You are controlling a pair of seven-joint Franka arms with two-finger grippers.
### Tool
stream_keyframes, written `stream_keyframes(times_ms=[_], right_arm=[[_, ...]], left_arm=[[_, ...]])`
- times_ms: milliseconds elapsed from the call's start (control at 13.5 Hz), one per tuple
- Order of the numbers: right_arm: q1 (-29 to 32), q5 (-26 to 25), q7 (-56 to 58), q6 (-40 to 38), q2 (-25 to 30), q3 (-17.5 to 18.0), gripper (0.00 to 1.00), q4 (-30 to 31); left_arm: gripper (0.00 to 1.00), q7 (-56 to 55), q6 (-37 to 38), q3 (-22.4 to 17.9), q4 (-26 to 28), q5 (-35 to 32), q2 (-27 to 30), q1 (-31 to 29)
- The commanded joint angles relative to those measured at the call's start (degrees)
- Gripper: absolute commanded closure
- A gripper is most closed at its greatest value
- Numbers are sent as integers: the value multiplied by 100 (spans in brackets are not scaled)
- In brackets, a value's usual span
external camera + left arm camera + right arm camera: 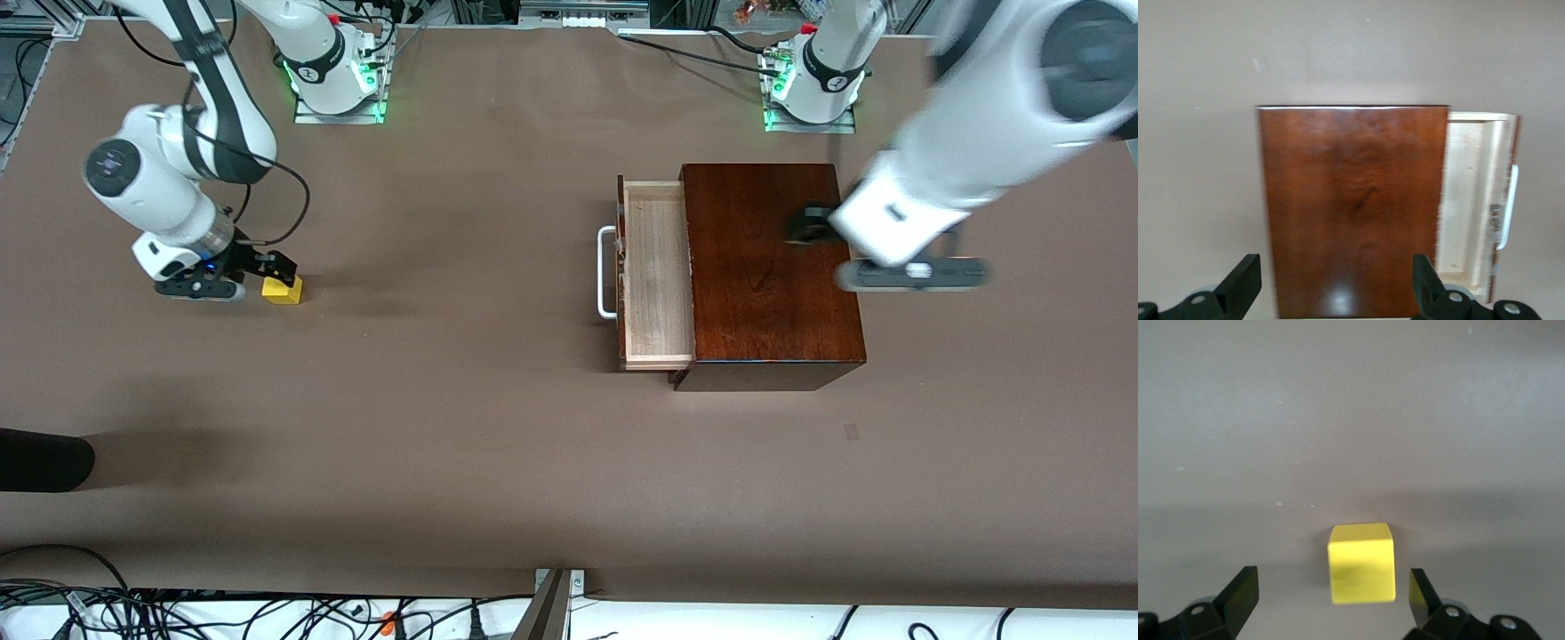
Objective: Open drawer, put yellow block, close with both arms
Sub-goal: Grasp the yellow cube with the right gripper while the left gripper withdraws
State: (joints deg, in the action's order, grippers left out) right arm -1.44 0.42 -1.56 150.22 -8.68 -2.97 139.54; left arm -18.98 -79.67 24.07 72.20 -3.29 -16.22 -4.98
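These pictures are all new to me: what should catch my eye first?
First, the dark wooden box toward the left arm's end of the table, its pale drawer pulled out and empty. Next, the small yellow block on the brown table toward the right arm's end, with the open right gripper low beside it. The open left gripper hangs over the box.
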Motion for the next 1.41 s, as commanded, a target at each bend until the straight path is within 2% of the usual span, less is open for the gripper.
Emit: stream_keyframes(times_ms=[0,148,296,370,518,592,740,888,1036,1183,1331], right_arm=[[21,-15,216,996,-370,-124,0,361],[21,-15,498,1149,-537,-291,0,380],[21,-15,543,1264,-731,-301,0,380],[21,-15,543,1246,-749,-301,16,380],[21,-15,551,1150,-714,-301,76,363],[21,-15,560,1097,-670,-301,96,346],[21,-7,508,608,-312,-283,100,188],[13,11,385,-558,224,-187,100,-320],[13,11,-18,-1955,489,15,100,-1197],[4,11,-745,-3457,473,322,100,-2338],[-48,28,-1667,-4366,394,664,100,-3184]], left_arm=[[0,1025,-49,62,777,389,733,-975],[0,1659,-75,62,1058,469,1067,-1573],[0,1749,-293,62,1584,461,1427,-1848],[0,1766,-599,54,1935,452,1620,-1918],[0,1881,-1145,54,2507,443,1876,-1919],[0,1881,-1234,54,2553,443,1877,-1919],[0,1881,-1401,54,2545,452,1816,-1919],[0,1890,-1481,36,2458,382,1702,-1919],[0,1863,-1534,62,2334,364,1649,-1901],[0,1785,-1481,62,2291,373,1640,-1901],[0,1854,-1481,27,2273,373,1640,-1910]])
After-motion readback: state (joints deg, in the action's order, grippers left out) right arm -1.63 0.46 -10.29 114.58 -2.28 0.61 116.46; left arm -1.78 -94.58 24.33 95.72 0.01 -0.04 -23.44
